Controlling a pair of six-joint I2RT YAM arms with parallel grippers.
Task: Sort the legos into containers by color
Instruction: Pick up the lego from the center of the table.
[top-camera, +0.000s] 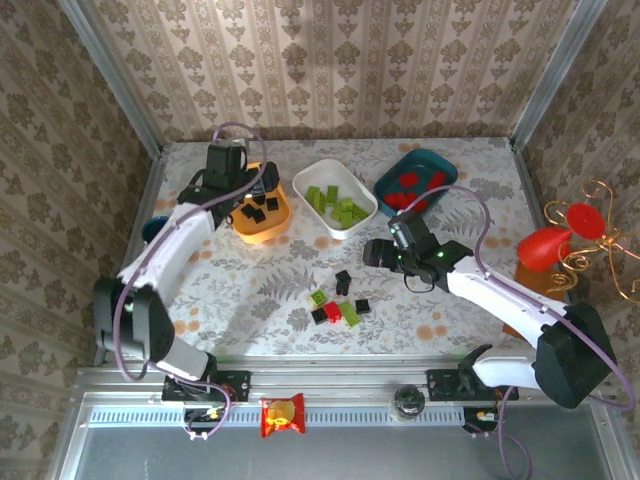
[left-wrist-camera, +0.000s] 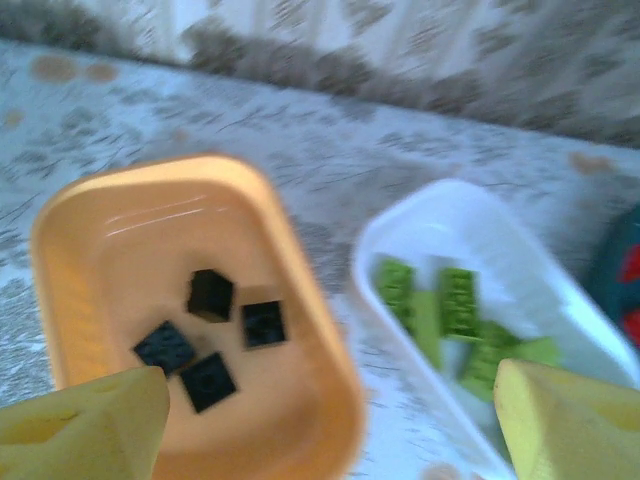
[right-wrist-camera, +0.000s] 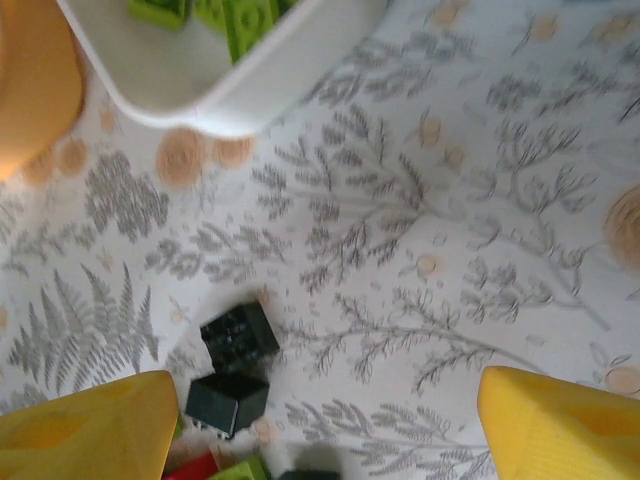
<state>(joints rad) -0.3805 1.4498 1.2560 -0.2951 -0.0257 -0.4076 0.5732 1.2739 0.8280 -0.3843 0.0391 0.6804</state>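
My left gripper (top-camera: 262, 183) hangs open over the orange tub (top-camera: 262, 213), nothing between its yellow fingers (left-wrist-camera: 85, 425). Several black legos (left-wrist-camera: 210, 296) lie in that orange tub (left-wrist-camera: 110, 250). The white tub (top-camera: 334, 198) holds lime green legos (left-wrist-camera: 460, 300), and the dark teal tub (top-camera: 416, 179) holds red ones (top-camera: 408, 181). My right gripper (top-camera: 372, 252) is open above the table, right of the loose pile (top-camera: 338, 305). Two black legos (right-wrist-camera: 238, 334) (right-wrist-camera: 226, 401) lie near its left finger (right-wrist-camera: 90, 430), with red and green bricks at the bottom edge.
A red and gold ornament (top-camera: 565, 245) stands at the right edge. A dark blue cup (top-camera: 151, 229) sits by the left arm. A snack packet (top-camera: 282, 414) lies on the front rail. Patterned walls enclose the table.
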